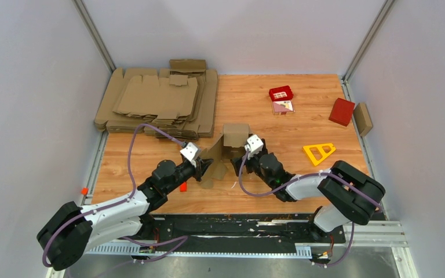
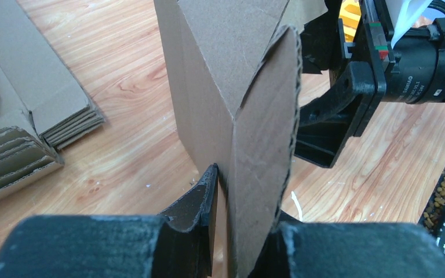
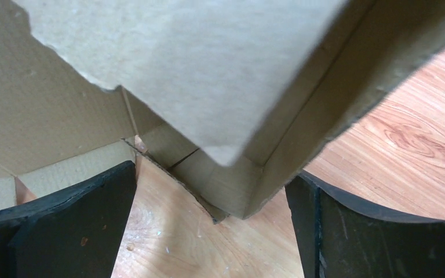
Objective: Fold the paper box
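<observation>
Left end effector (image 1: 204,167) low over a wood-grain table (image 1: 301,191) between pale grey walls (image 1: 29,87) — pinched on a flap of the paper box (image 1: 228,146), upright mid-table. Right end effector (image 1: 244,157) spread wide around a box corner — contact hard to make out.

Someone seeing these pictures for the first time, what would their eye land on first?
The half-folded paper box standing mid-table, with the left tool pinching one flap and the right tool open around a corner. Behind it, far left, lies a pile of flat cardboard; far right, a red box.
</observation>
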Tool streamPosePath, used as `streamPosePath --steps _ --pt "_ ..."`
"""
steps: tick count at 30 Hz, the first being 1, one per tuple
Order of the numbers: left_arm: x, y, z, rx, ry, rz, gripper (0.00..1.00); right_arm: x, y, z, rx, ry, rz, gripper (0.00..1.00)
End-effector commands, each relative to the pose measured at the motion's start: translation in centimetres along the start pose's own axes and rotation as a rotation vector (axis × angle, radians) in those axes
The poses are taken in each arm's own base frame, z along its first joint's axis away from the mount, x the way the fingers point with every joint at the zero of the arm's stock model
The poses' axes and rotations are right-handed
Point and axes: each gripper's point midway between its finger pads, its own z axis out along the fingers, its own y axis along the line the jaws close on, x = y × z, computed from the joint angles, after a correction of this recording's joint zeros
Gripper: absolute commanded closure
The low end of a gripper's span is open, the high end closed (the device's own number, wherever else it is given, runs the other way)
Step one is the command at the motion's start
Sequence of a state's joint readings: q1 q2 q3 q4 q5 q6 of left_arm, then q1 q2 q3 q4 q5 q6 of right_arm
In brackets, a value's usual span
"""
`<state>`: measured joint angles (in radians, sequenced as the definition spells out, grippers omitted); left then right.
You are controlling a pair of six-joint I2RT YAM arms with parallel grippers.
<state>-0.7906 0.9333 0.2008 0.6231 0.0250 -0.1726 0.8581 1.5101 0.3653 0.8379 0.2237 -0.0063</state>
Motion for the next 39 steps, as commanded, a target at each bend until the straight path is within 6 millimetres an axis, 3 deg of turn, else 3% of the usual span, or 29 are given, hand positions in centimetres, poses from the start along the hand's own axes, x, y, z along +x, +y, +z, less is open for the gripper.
streamPosePath --steps 1,12,18,28,33,39 --pt "-1.9 -0.3 0.3 0.013 -0.055 0.019 0.79 -2.3 -1.3 -0.3 0.028 -0.103 0.050 0.00" --pt "-2.2 -0.4 0.2 0.014 -0.065 0.024 0.79 -2.7 1.4 0.9 -0.197 -0.100 0.040 0.00" --pt "-2.2 -0.3 0.1 0.014 -0.064 0.026 0.79 -2.3 2.8 0.5 -0.274 -0.099 0.035 0.08" --pt "-2.1 -0.4 0.3 0.018 -0.060 0.024 0.79 -1.3 0.7 2.2 -0.143 -0.046 0.045 0.31" --pt "-1.9 -0.4 0.4 0.019 -0.053 0.025 0.79 -1.0 -0.2 3.1 -0.076 -0.055 0.080 0.34" --pt "-1.8 -0.3 0.3 0.015 -0.053 0.026 0.79 -0.4 -1.0 4.4 -0.006 -0.067 0.091 0.47"
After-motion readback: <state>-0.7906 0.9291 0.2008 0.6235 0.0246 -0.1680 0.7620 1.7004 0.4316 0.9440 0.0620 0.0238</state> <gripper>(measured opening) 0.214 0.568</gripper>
